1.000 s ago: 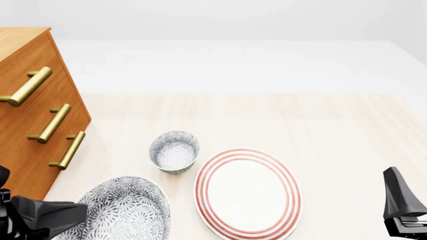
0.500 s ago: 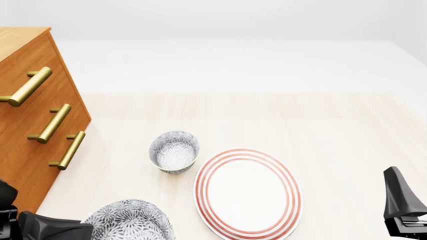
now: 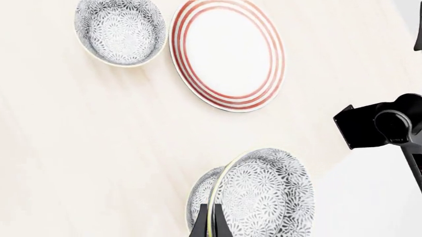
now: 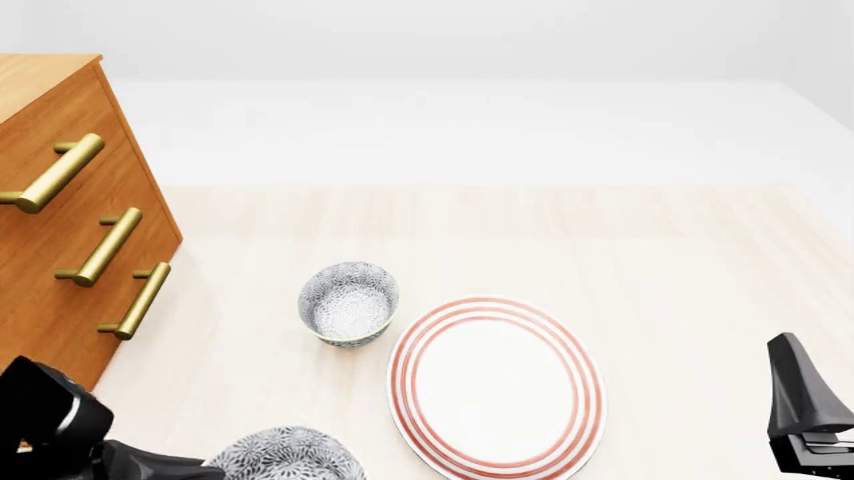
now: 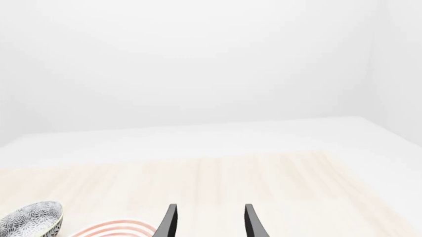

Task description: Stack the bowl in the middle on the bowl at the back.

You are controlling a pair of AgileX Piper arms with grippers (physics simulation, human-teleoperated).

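Observation:
The bowl in the middle, grey-and-white with a floral speckle, is tipped on edge with my left gripper shut on its cream rim. In the front view this bowl shows at the near edge, beside the left arm. The bowl at the back, narrower and deeper, stands upright on the table; it also shows in the left wrist view and the right wrist view. My right gripper is open and holds nothing, parked at the near right.
A white plate with red rings lies right of both bowls, close to the back bowl. A wooden drawer cabinet with brass handles stands along the left side. The right arm shows in the left wrist view.
My left gripper has drawn the middle bowl toward the near edge and tipped it up. It now shows smaller and lower in the front view. The right arm has stayed still.

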